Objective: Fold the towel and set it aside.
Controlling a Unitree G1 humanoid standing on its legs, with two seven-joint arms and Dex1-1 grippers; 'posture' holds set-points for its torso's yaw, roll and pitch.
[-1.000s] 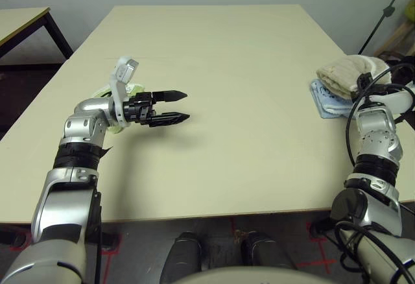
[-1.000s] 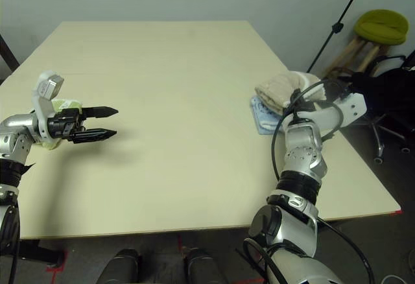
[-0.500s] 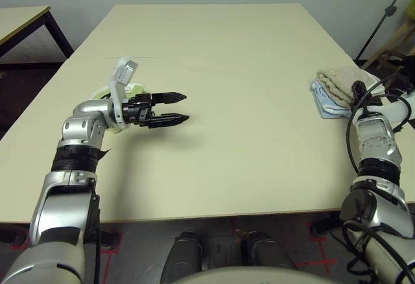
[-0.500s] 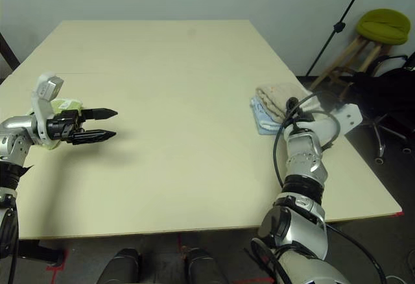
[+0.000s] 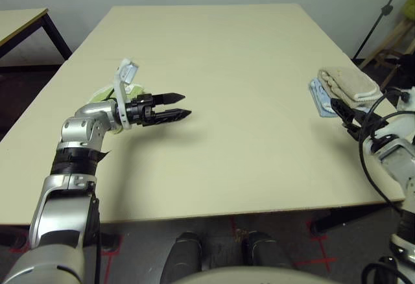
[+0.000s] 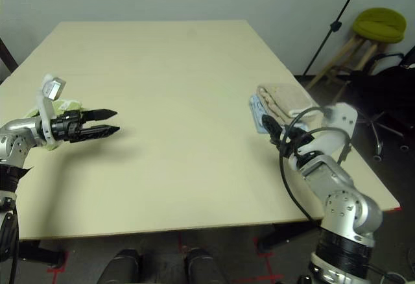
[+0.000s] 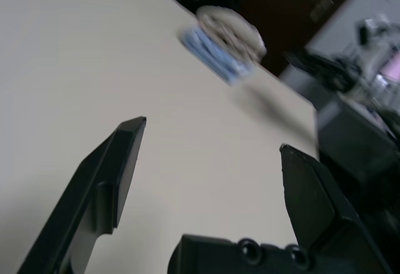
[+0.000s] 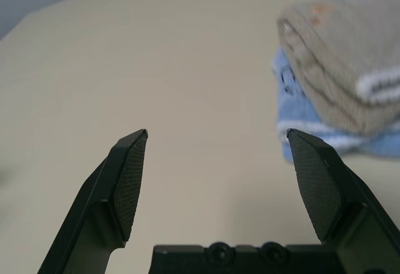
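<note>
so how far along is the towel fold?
Looks essentially done: the towel lies folded on the light blue cloth at the table's right edge. Nothing in hand: the right gripper is open just short of the stack, and the left gripper is open over bare table by the green cloth. Nothing obvious left.

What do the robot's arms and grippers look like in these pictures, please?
Both forearms are silver metal segments with black bands at the joints. The left gripper has two black pointed fingers on a black base, with a white bracket standing above its wrist. The right gripper is black too, and loose black cables loop around its wrist. Seen close, the right gripper's fingers carry finely textured inner pads.
</note>
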